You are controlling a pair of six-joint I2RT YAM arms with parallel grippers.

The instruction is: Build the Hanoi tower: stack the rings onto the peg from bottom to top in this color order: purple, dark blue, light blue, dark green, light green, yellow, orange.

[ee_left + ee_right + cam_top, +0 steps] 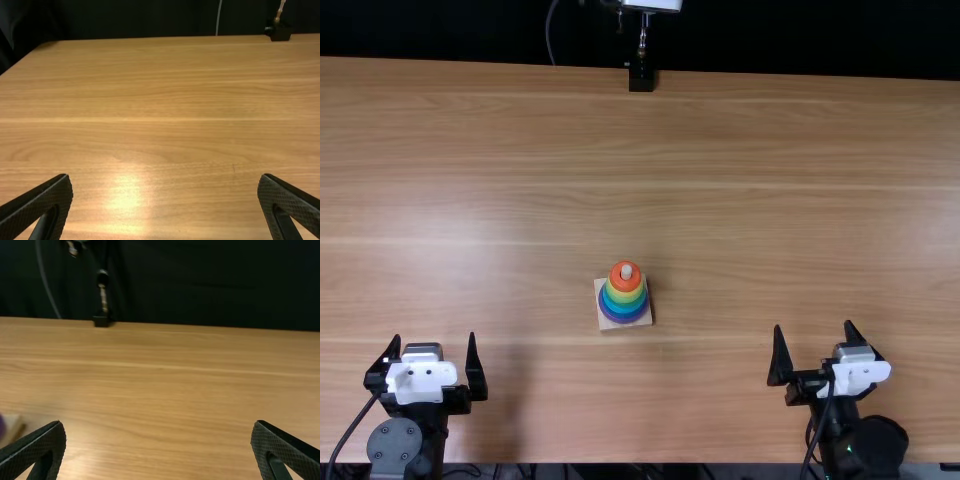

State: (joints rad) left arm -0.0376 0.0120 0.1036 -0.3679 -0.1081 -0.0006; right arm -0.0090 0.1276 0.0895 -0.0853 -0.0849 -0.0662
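The ring stack stands on its square wooden base (606, 321) near the table's middle in the top view. The orange ring (626, 281) lies topmost around the peg (627, 271), above a yellow ring (625, 294), with green and blue rings below and a purple ring (624, 318) lowest. Left of the stack my left gripper (429, 358) is open and holds nothing; the left wrist view shows the gripper (165, 202) over bare wood. My right gripper (814, 345), right of the stack, is open too. In the right wrist view, the wooden base (15, 432) lies partly beside that gripper (158, 447).
The wooden table (770, 180) spreads around the stack. At its far edge stands a black clamp (641, 78) with a metal rod, and a dark curtain hangs behind. Cables run along the near edge.
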